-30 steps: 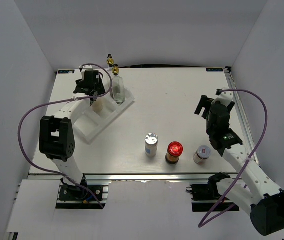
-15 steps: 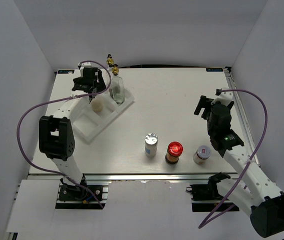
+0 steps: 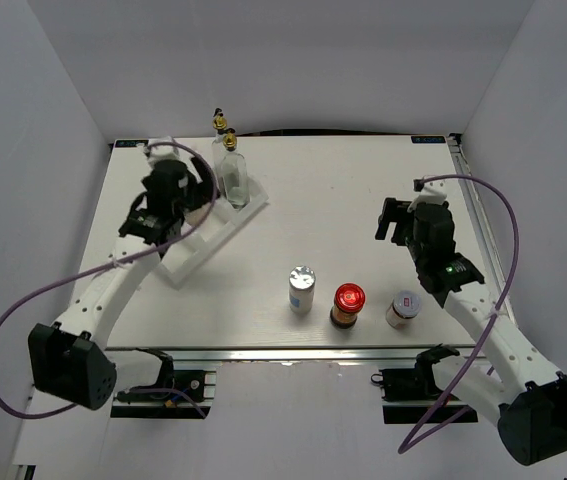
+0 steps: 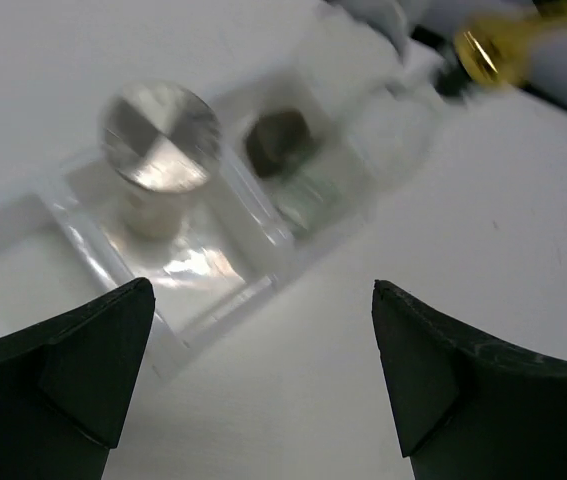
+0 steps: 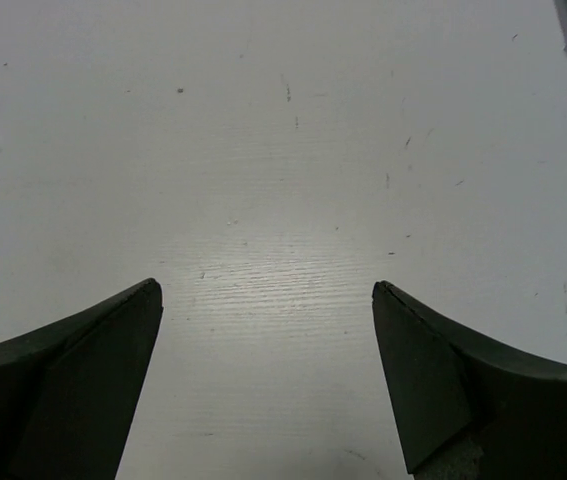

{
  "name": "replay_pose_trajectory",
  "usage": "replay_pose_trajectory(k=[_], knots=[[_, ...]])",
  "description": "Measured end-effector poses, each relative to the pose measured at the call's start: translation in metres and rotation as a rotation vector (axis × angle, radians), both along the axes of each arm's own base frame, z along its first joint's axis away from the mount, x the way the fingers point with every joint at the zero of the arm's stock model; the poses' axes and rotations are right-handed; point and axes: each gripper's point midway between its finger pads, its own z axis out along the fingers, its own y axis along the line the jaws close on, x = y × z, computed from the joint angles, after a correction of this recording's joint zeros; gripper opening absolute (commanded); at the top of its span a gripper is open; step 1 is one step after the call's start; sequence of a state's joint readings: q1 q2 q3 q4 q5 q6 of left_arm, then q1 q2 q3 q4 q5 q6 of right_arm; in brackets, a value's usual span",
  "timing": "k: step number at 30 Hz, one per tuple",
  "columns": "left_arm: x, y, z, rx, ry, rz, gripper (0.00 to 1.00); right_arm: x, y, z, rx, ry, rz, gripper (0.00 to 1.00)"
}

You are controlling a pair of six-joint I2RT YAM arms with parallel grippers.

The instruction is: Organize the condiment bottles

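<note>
Your left gripper (image 3: 185, 200) has pulled back since half a second ago. It was up at the far end of the rack (image 3: 188, 262) and now hangs over the rack's middle, with the whole arm swung to the left of the rack. Its fingers stand wide apart and hold nothing. In the left wrist view they frame a shaker (image 4: 160, 135), which stands upright in a rack compartment where it was before. A cruet (image 3: 233, 178) stands in the next compartment toward the rack's far end. The second cruet (image 3: 220, 122) is just behind it; you cannot tell whether it sits inside the rack.

Your right gripper (image 5: 265, 290) has drifted a little toward the rack but is well apart from it. Its fingers are spread wide over the bare table (image 5: 293, 150) and grip nothing.

Right of the rack's near end, the second shaker (image 3: 302, 290), the red-lidded jar (image 3: 347, 305) and the white-lidded jar (image 3: 403, 308) stand in a row, unmoved, the shaker nearest the rack.
</note>
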State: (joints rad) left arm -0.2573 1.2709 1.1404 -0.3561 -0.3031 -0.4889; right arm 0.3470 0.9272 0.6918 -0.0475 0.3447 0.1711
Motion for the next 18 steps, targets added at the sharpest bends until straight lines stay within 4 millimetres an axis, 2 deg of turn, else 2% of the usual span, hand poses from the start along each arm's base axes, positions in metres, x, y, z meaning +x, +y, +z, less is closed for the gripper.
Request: replay_pose_trajectory(k=[2,6,9,13,18], knots=[[-0.021,-0.040,-0.010,-0.005,0.013,-0.109,0.98,-0.001,0.006,-0.004,0.021,0.054,0.017,0.89],[-0.072,-0.141,-0.033,-0.002,0.059,-0.456,0.98,-0.002,0.016,-0.005,0.058,0.149,0.029,0.90],[-0.113,-0.196,-0.040,0.010,0.078,-0.682,0.98,-0.003,0.018,-0.010,0.069,0.195,0.026,0.89],[-0.151,-0.239,-0.050,0.051,0.084,-0.874,0.98,-0.011,0.020,-0.027,0.060,0.269,0.043,0.89],[-0.168,-0.260,-0.078,0.087,0.152,-0.998,0.98,-0.015,0.023,-0.032,0.060,0.294,0.059,0.89]])
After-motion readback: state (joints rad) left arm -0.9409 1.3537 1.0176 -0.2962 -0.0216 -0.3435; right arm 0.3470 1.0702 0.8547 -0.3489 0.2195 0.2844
